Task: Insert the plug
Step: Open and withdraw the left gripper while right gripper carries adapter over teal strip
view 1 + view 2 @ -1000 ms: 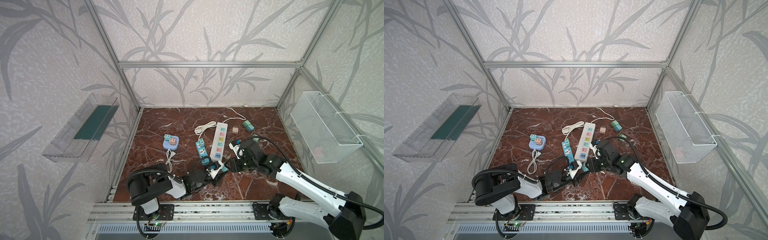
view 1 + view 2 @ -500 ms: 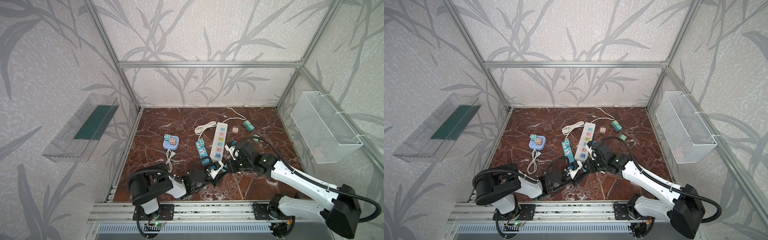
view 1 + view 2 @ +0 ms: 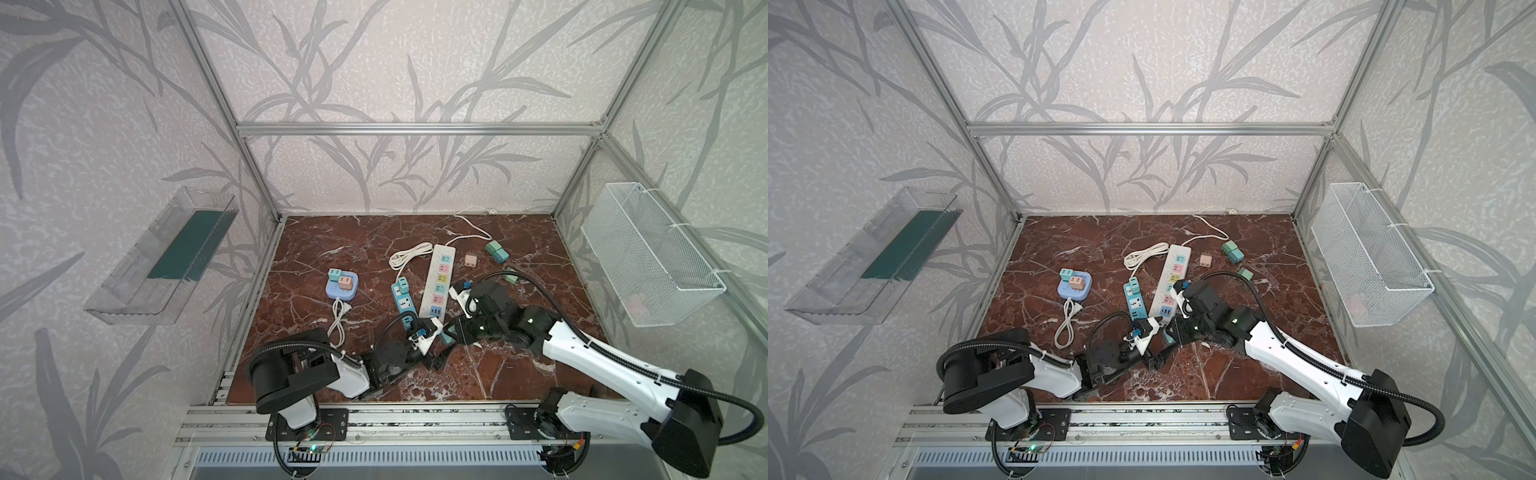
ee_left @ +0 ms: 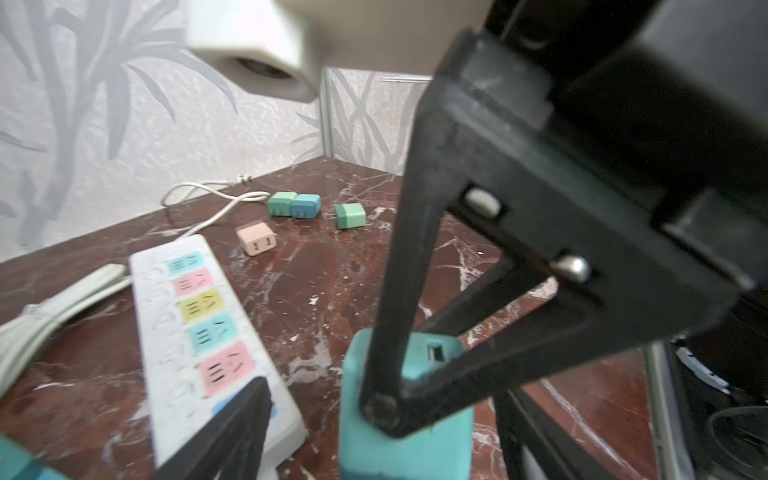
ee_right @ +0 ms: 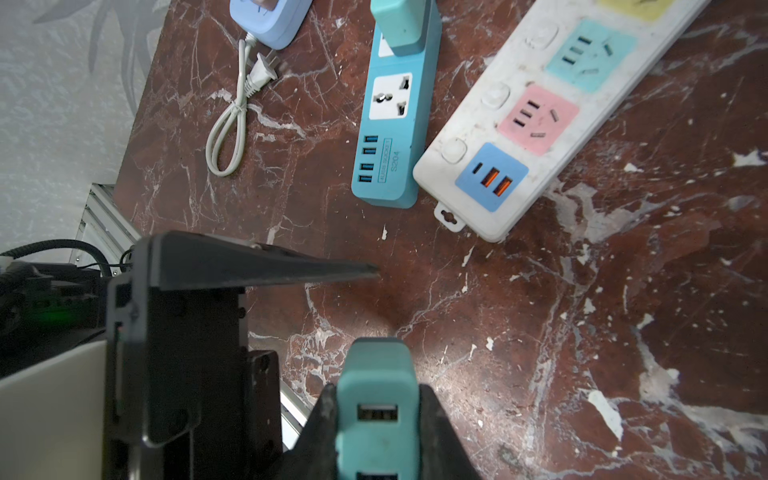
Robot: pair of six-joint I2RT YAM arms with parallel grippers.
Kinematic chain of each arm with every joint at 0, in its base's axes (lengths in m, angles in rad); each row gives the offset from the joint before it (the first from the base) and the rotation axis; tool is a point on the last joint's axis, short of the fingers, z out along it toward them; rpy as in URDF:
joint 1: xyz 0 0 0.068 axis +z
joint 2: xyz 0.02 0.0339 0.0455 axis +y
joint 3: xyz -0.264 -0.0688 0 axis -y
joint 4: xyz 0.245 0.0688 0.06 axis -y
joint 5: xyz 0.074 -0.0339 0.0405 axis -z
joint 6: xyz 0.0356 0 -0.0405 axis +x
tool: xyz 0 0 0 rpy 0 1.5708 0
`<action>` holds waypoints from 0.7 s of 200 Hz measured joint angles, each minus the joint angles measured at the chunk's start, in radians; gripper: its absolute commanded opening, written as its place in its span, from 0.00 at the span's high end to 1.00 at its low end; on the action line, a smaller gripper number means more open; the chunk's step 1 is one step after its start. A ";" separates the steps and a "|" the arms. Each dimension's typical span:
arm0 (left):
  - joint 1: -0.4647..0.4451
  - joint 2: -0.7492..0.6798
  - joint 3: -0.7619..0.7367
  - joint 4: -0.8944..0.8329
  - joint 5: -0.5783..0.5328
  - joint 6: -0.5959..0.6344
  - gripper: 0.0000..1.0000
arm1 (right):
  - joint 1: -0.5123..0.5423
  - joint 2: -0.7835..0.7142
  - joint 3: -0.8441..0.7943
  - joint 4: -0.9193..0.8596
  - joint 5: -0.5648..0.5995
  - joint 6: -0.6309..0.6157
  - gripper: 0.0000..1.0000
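Observation:
The plug [image 5: 376, 365], a teal charger block with USB ports, sits between the pads of my right gripper [image 5: 377, 395], which is shut on it. In the left wrist view the plug [image 4: 405, 440] stands between my left gripper's [image 4: 382, 440] spread fingers [image 4: 232, 432], which do not touch it. In both top views the two grippers meet near the front middle: left gripper [image 3: 436, 357], plug, right gripper [image 3: 451, 330]. Just behind lie a white power strip [image 5: 540, 124] and a blue power strip [image 5: 395, 124] with one teal plug in it. The held plug's pins are hidden.
A round blue socket hub [image 3: 341, 286] with two plugs and a short cord lies at the left. Loose pink [image 3: 471, 260] and green-blue plugs [image 3: 496, 251] lie to the right of the white strip. A wire basket [image 3: 648, 253] hangs on the right wall, a clear tray [image 3: 166, 257] on the left.
My right gripper has moved left to the plug and shut on it. My left gripper, shut on the plug before, has opened and let it go.

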 measured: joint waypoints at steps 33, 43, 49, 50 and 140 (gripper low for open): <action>0.000 -0.276 -0.079 -0.146 -0.248 -0.116 0.13 | 0.008 0.011 0.069 0.003 0.083 -0.001 0.86; 0.013 -0.416 -0.050 -0.334 -0.347 -0.200 0.13 | 0.016 0.027 0.093 0.009 0.112 -0.003 0.87; 0.032 -0.491 -0.016 -0.467 -0.392 -0.262 0.12 | 0.023 0.042 0.106 0.018 0.132 -0.004 0.87; 0.035 -0.498 -0.011 -0.483 -0.395 -0.272 0.12 | 0.024 0.046 0.108 0.019 0.137 -0.004 0.87; 0.341 -0.834 -0.025 -1.230 -0.425 -0.746 0.10 | 0.076 0.472 0.291 0.232 0.306 -0.026 0.90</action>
